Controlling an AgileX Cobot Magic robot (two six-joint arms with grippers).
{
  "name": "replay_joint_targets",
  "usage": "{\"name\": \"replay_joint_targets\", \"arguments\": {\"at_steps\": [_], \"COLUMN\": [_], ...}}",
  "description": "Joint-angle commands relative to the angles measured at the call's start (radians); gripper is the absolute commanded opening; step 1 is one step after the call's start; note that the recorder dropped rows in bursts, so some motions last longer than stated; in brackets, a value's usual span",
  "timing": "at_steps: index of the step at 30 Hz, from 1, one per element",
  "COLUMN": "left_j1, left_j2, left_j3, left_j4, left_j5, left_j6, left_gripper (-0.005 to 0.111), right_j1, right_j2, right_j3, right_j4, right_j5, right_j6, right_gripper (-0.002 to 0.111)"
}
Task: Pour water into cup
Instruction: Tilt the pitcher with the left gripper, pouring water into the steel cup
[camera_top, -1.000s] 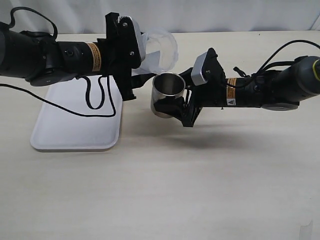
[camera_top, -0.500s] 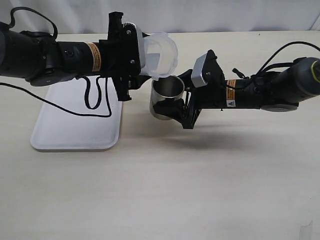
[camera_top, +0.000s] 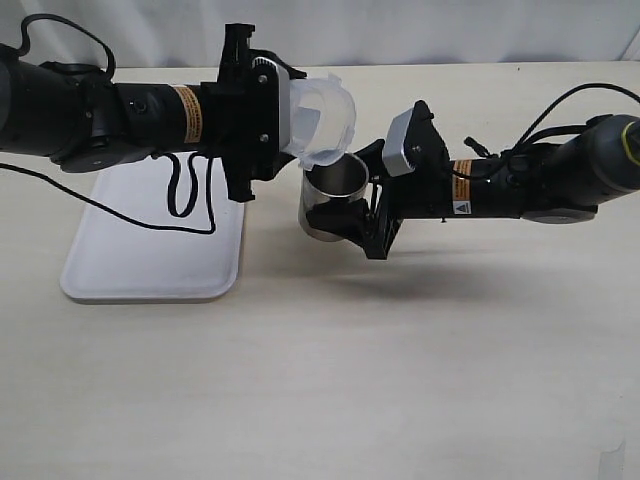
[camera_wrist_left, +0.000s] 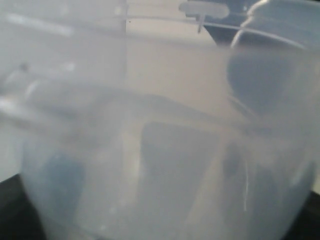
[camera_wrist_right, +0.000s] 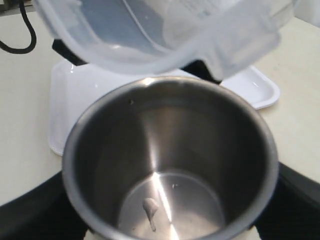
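Right fingers (camera_top: 372, 232): clamped on the lower wall of the cup (camera_top: 335, 190), holding it upright and clear of the bench (camera_top: 420, 380).

Left fingers (camera_top: 270, 72): pinching the translucent plastic container (camera_top: 322, 118), tipped mouth-down, lip just above the cup's far rim.

Water (camera_wrist_right: 167, 212): a faint gleam on the cup floor. What is left in the container cannot be told; the left wrist view is blurred.

Tray (camera_top: 150, 265) lies beside on the bench.

Risks, as judged:
- The container lip overlaps the rim only narrowly, so a steeper tilt could send water past the rim onto the bench.
- The smooth steel wall could slip in the fingers if the lip knocks it.
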Motion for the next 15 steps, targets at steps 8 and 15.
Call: {"name": "replay_joint_targets", "arguments": {"at_steps": [8, 15], "left_j1": [-0.002, -0.002], "left_j2": [-0.014, -0.014], "left_j3": [-0.008, -0.008], "left_j4": [-0.012, -0.012], "left_j5": [-0.013, -0.010], "left_j6": [0.069, 0.093], "left_gripper": [0.000, 0.000], "right_j1": [0.001, 0.001], "right_j2": [-0.001, -0.001], "right_j3": [-0.005, -0.005], "right_j4": [-0.041, -0.050], "right_j5": [-0.021, -0.021], "right_j6": [-0.017, -0.017], "right_gripper": [0.004, 0.004]}}
